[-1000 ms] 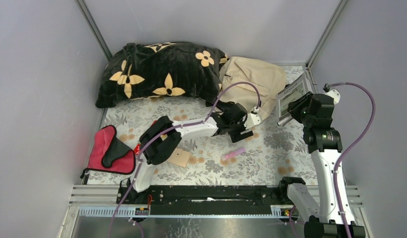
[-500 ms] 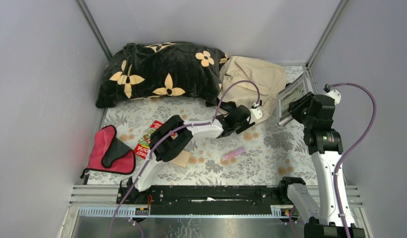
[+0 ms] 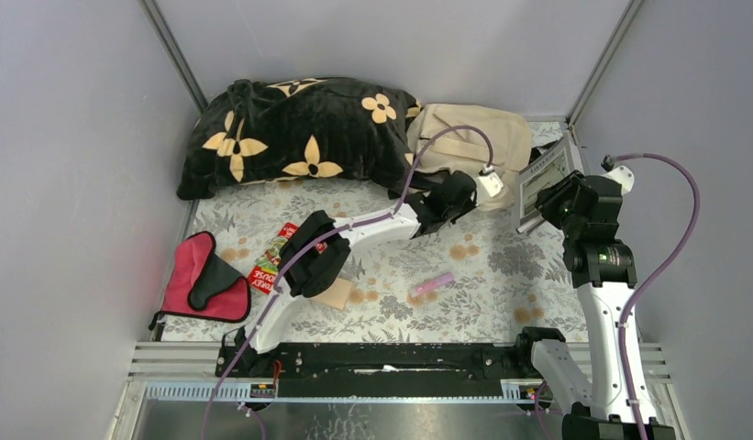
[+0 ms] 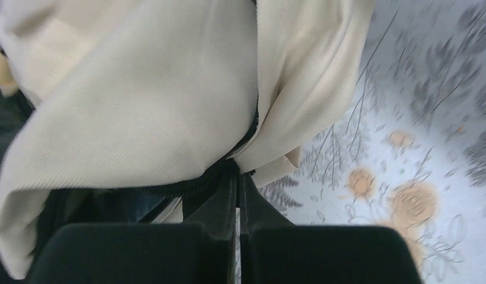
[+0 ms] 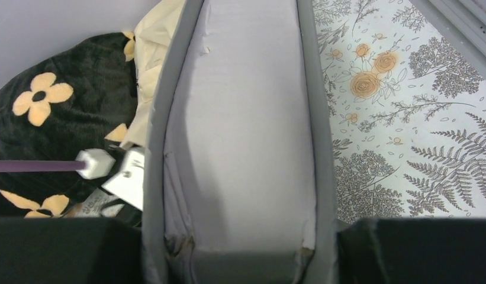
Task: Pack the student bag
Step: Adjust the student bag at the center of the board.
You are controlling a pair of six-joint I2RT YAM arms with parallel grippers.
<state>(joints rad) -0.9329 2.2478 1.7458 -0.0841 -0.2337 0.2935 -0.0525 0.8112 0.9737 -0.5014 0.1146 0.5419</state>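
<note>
The beige student bag [image 3: 473, 133] lies at the back of the table, against the black pillow. My left gripper [image 3: 469, 181] is at its near edge. In the left wrist view the jaws are shut, their tips [image 4: 238, 177] pinching the dark zipper seam of the student bag [image 4: 139, 100], whose cream fabric hangs in folds above. My right gripper [image 3: 560, 197] hovers to the right of the bag, shut on a grey book [image 3: 544, 179] held tilted. In the right wrist view the grey book [image 5: 246, 136] fills the space between the fingers [image 5: 240, 248].
A large black flower-patterned pillow [image 3: 299, 133] fills the back left. A red-and-black pouch [image 3: 203, 280] lies near the left wall, with a red packet [image 3: 273, 257] beside it. A tan square [image 3: 334, 293] and a pink stick [image 3: 432, 283] lie in the middle. Grey walls close three sides.
My left arm reached farther back to the bag and its jaws closed from open onto the zipper seam. The bag's near edge has bunched up. The right arm with the book barely moved.
</note>
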